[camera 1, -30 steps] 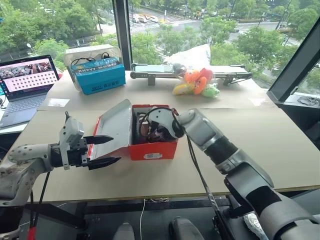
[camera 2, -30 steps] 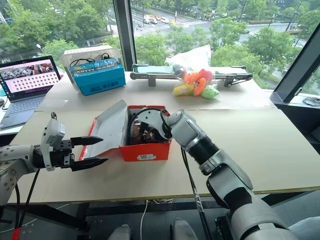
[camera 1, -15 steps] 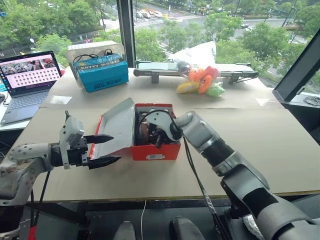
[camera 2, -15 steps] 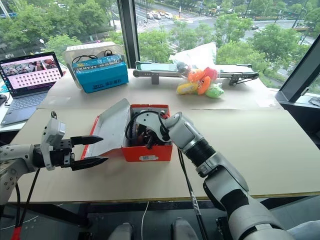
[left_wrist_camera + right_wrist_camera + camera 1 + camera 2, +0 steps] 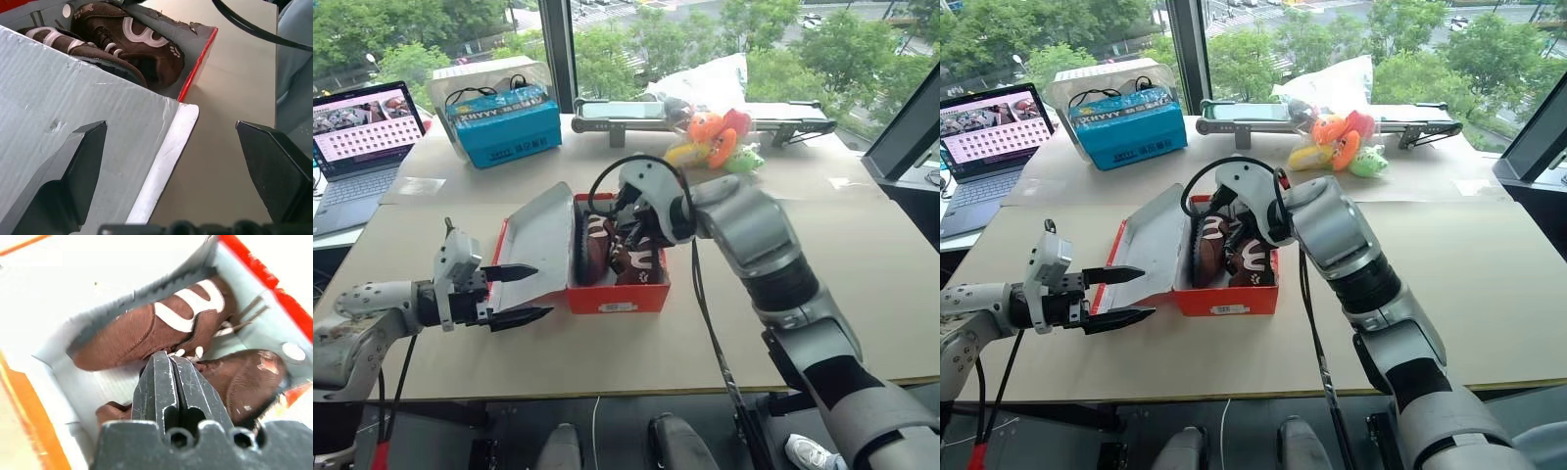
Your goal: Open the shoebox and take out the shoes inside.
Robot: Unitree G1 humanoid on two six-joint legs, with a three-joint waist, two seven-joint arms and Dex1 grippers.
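Shoebox (image 5: 617, 292) open, both shoes (image 5: 1234, 257) inside; right gripper (image 5: 169, 374) pressed together, possibly pinching lace; left gripper (image 5: 521, 292) spread.

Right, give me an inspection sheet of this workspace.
Surface: tan table.
Job's things: red shoebox open, lid leaning to the left; both brown shoes inside.
Clutter: blue box, bagged plush toys, laptop at the back.
Grippers: left gripper open, fingers either side of the lid's edge; right gripper shut above the shoes, grip on a lace unclear.
Cables: black cable along the right arm.
Surroundings: window, trees outside.
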